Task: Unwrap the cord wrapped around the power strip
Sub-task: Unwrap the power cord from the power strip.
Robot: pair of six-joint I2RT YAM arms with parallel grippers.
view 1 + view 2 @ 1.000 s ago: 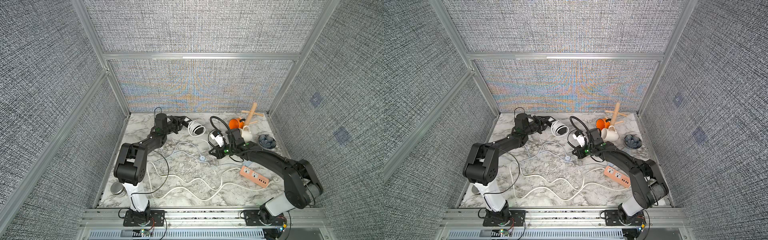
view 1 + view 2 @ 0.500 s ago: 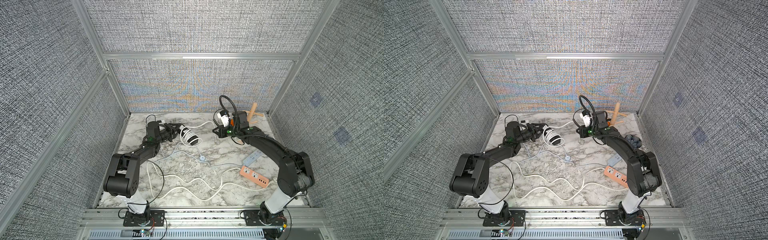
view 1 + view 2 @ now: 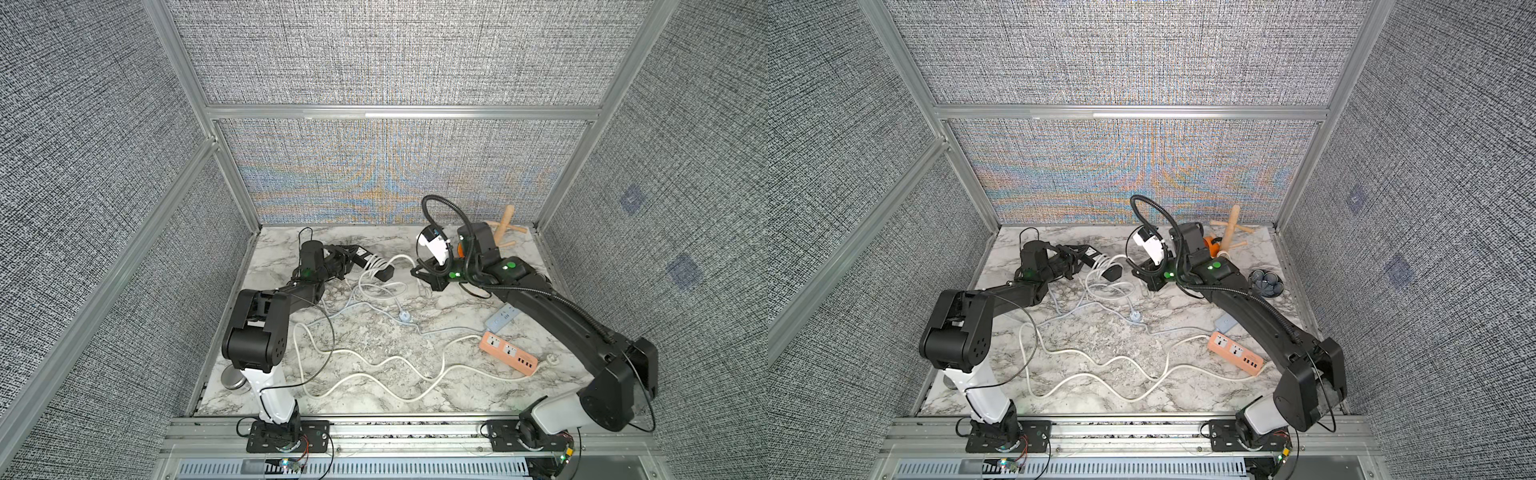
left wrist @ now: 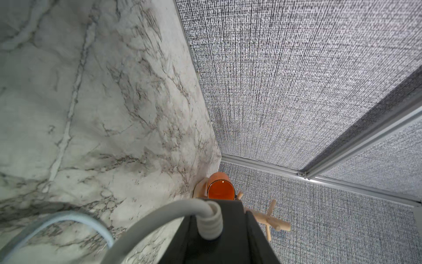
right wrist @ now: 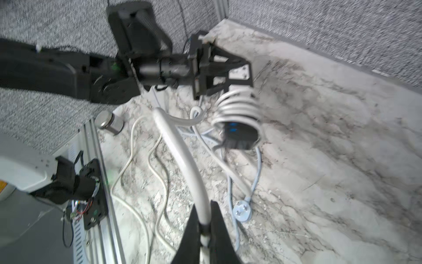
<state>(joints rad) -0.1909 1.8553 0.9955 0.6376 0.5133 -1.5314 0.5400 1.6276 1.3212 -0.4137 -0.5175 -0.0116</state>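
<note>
Drawn closer, right jaws pinch the cord (image 5: pixel 194 178); left jaws apparently clamp the power strip (image 5: pixel 242 137).

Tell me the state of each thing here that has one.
Black plastic power strip: gripped, several cord turns around it.
Thick white cord: partly wrapped, partly free.
Left gripper: shut on the strip.
Right gripper: shut on the cord.
Orange plastic power strip: lying flat, unwrapped.

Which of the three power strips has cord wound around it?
The black strip: white coils ring it. The orange strip and grey strip lie bare, cords loose.
</note>
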